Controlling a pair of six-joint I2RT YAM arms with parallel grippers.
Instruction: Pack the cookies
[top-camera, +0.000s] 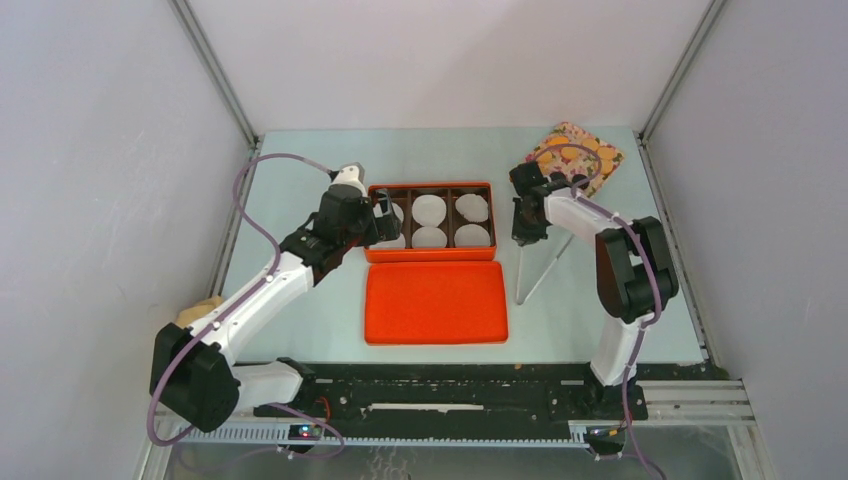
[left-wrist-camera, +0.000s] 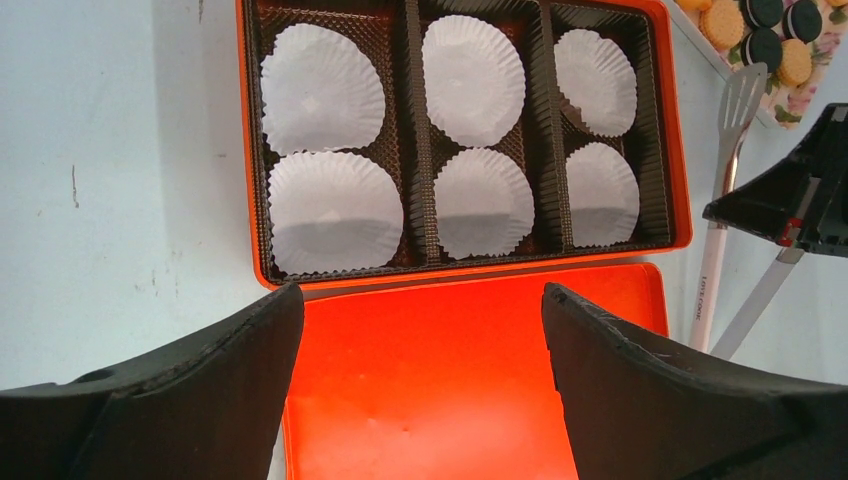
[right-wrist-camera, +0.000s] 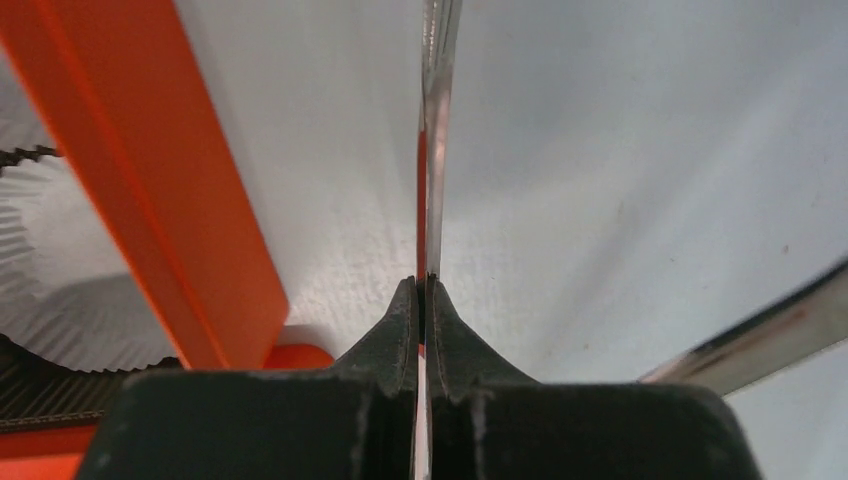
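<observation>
The cookies (top-camera: 577, 152), orange-golden and dark, lie on a flowered plate at the back right; several show in the left wrist view (left-wrist-camera: 765, 28). The orange box (top-camera: 430, 186) holds a brown tray with white paper liners (left-wrist-camera: 322, 88) and no cookies. My left gripper (top-camera: 385, 222) is open and empty at the box's left end, with its fingertips over the open box. My right gripper (top-camera: 524, 235) is shut on one arm of the metal tongs (right-wrist-camera: 436, 120) just right of the box. The tongs (top-camera: 522, 275) reach down to the table.
The orange lid (top-camera: 435, 302) lies flat in front of the box. The tongs' slotted end (left-wrist-camera: 738, 100) and white handles are between box and plate. A tan object (top-camera: 198, 310) sits at the table's left edge. Grey walls close in the table.
</observation>
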